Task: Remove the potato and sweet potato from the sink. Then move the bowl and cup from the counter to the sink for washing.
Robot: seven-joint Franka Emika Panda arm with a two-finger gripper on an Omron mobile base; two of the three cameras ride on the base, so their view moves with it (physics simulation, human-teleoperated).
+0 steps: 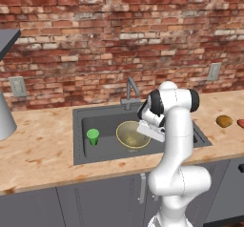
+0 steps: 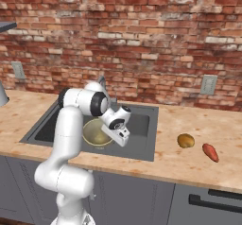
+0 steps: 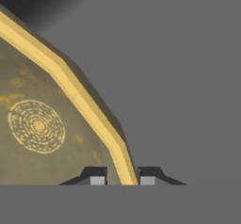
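pincer (image 3: 122,180) is pinching the rim of the bowl (image 1: 132,135), one fingertip (image 3: 97,180) inside the rim, the other outside. bowl sits low in the sink (image 1: 105,118), roughly mid-basin, just in front of the tap (image 1: 131,90); can't tell from these views whether its base is actually touching the sink floor. cup (image 1: 93,136) is already upright in the sink, left of the bowl and apart from it. potato (image 2: 185,140) and sweet potato (image 2: 210,152) lie on the worktop (image 2: 189,125) right of the sink, near each other, so that part looks done.

judgement: we're at the last step, letting go of the bowl.

risks:
- if the bowl isn't seated yet, opening drops it and it may rock or slide toward the cup.
- thin rim grip on one side: any sideways pull before the fingers spread tips the bowl.
- lifting out with the inner finger catching the rim drags the bowl up with it.
- arm is folded tight over the basin edge, so retreat needs care near the tap.
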